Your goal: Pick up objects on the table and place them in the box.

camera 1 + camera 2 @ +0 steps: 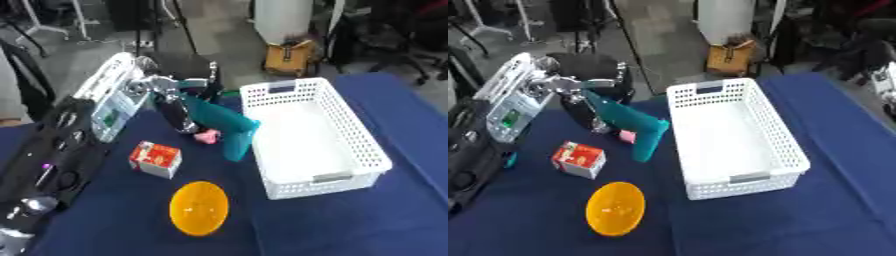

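**Teal object held beside the basket**

Grey workshop floor with stands, chair legs and a yellow-brown bag lies beyond a tabletop (376,220) covered in dark blue cloth. On the cloth stands a white perforated box (328,130), long and rectangular, its long axis running from the near side away to the far side, its inside bare.

Just left of the box a teal object (226,126) is lifted off the cloth. It is elongated and bent like an L: one limb slopes from the upper left down toward the box, the other drops nearly straight down beside the box's left wall. Its lower tip hangs above the cloth, close to the box but outside it.

The robot's left hand (166,92) comes in from the far left of the box, its silver-jointed arm stretched along the cloth's left side, and its fingers (579,85) are curled round the upper end of the teal object. A small pink thing (206,136) lies on the cloth under the teal object, left of the box.

Farther left of the box sits a red and white carton (156,159), tilted. Nearer than it, off the box's near left corner, rests an orange bowl (199,207), opening upward.
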Robot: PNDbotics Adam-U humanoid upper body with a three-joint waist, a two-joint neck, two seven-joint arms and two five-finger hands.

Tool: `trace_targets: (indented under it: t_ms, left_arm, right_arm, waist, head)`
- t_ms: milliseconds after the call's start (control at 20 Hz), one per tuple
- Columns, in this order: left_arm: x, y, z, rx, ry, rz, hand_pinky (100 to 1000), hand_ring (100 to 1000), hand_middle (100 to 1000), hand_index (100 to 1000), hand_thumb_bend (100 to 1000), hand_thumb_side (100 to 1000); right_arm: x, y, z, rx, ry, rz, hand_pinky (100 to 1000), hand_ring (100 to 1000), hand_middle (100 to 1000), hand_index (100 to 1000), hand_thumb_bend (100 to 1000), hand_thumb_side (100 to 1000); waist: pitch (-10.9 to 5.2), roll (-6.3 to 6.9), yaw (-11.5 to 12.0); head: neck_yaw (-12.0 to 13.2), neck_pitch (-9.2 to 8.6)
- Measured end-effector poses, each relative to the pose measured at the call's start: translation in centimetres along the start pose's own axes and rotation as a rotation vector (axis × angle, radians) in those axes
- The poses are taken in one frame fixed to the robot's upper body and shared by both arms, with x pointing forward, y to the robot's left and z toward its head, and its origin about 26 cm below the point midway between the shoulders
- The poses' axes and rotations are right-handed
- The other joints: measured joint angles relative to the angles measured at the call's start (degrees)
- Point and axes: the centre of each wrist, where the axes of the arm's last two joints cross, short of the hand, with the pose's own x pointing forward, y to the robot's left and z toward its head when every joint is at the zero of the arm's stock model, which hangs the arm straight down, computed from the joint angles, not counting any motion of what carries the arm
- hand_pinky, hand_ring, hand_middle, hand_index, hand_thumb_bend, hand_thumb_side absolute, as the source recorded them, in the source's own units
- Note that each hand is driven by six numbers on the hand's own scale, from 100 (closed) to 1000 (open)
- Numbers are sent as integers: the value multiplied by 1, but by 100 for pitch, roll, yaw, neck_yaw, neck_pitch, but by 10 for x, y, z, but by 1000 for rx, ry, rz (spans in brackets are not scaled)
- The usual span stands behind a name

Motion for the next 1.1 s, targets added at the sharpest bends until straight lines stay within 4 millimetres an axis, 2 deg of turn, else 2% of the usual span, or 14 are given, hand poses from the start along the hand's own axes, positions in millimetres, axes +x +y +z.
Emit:
trace_targets:
  t_ms: [150,250,500,750,1000,1050,1100]
  left_arm:
    - [7,1,-6,55,33,-13,375,386,391,492,506,100]
    - [10,4,-9,101,62,-15,381,392,396,498,505,100]
    - [12,4,-14,181,146,-30,417,426,420,514,517,100]
    - [12,2,-18,249,207,-99,444,449,428,516,590,100]
    - [13,-2,-23,313,240,-179,485,489,463,558,634,140]
    - [13,-5,-25,315,240,-192,583,595,556,646,724,441]
    - [12,-11,-27,309,239,-204,627,656,616,689,775,594]
  right_arm:
    - [1,3,-5,7,-17,-13,483,541,614,802,136,586]
    - [3,6,-10,13,-34,-27,483,542,614,802,136,586]
    - [6,13,-18,32,-65,-57,483,541,613,802,137,587]
    - [9,17,-23,44,-83,-73,482,539,612,802,136,589]
    - [11,17,-26,49,-88,-83,481,538,611,801,134,590]
    - [11,18,-26,49,-91,-84,480,536,609,801,133,591]
    - [12,18,-27,49,-94,-86,480,536,609,801,133,591]
  waist:
    - [44,0,-123]
    - [99,1,-307]
    - [168,17,-549]
    - [237,192,-767]
    - [296,256,-881]
    - [317,284,-916]
    - [337,314,-954]
  head:
    - [69,-61]
    - [133,-125]
    - [254,-254]
    - [335,-370]
    - [339,-428]
    - [339,-448]
    - [339,-453]
